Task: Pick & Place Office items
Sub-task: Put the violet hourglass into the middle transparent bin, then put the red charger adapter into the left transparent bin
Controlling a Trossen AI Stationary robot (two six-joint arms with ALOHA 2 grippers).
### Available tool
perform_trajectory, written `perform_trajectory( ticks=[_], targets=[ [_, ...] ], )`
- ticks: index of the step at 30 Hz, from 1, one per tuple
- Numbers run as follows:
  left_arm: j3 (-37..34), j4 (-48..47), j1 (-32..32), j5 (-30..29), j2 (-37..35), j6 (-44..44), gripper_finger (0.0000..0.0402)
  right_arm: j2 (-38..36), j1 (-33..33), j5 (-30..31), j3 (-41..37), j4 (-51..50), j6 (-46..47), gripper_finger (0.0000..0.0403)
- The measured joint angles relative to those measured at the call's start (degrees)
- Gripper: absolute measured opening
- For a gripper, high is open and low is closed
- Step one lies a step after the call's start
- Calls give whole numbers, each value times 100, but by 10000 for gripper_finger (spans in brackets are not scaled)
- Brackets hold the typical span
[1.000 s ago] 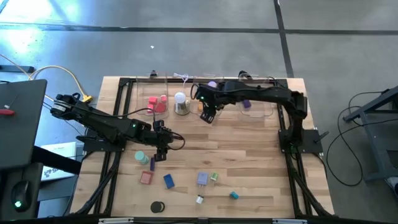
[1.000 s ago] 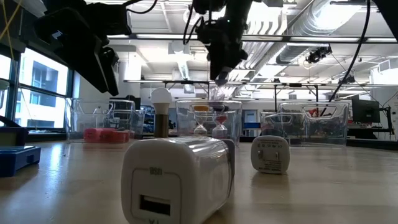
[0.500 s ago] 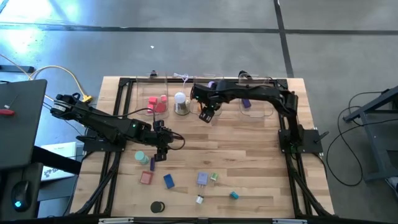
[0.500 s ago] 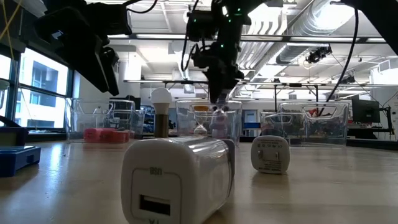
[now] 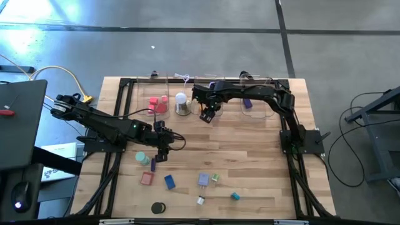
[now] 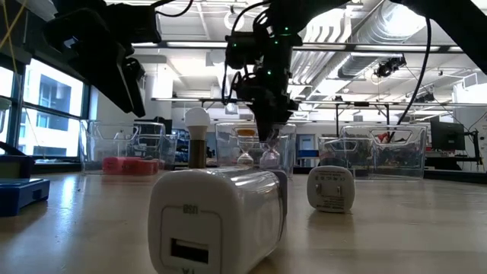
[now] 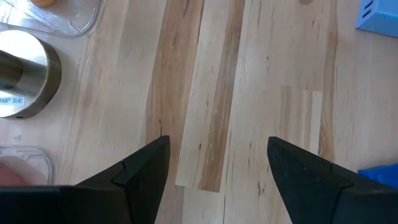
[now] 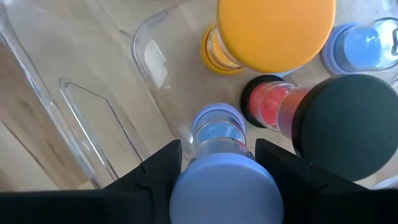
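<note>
Item: blue-capped hourglass timer (image 8: 219, 163), gripped between the partly closed fingers of the right gripper (image 5: 206, 115), over the clear bin (image 8: 106, 93) at the bench's far edge. Long axis runs upright, cap toward the wrist. Handling: lower straight, clear the orange timer (image 8: 270, 31), then release. Left gripper (image 7: 217, 165): open, empty, mid-bench.

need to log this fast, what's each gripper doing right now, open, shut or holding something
left gripper: open, fingers spread over bare table, holding nothing.
right gripper: fingers closed on a blue-capped hourglass, over the clear bin.
</note>
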Motion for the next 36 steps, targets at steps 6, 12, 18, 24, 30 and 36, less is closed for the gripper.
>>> perform_trajectory(
  ticks=[6, 12, 18, 24, 30, 36],
  targets=[
    [0, 0, 0, 0, 0, 2, 262, 0, -2, 81, 0, 144, -107, 192],
    [0, -3, 0, 0, 0, 2, 262, -2, 3, 87, 1, 287, -110, 252],
    [0, -19, 0, 0, 0, 2, 262, -2, 2, 102, 0, 368, -146, 275],
    [0, -17, 0, 0, 0, 2, 262, -7, 2, 107, 2, 357, -267, 277],
    [0, -17, 0, 0, 0, -24, 262, -39, 4, 105, 0, 343, -269, 278],
    [0, -5, 0, 0, 0, -69, 262, -277, 125, 566, 2, 241, -294, 278]
  ],
)
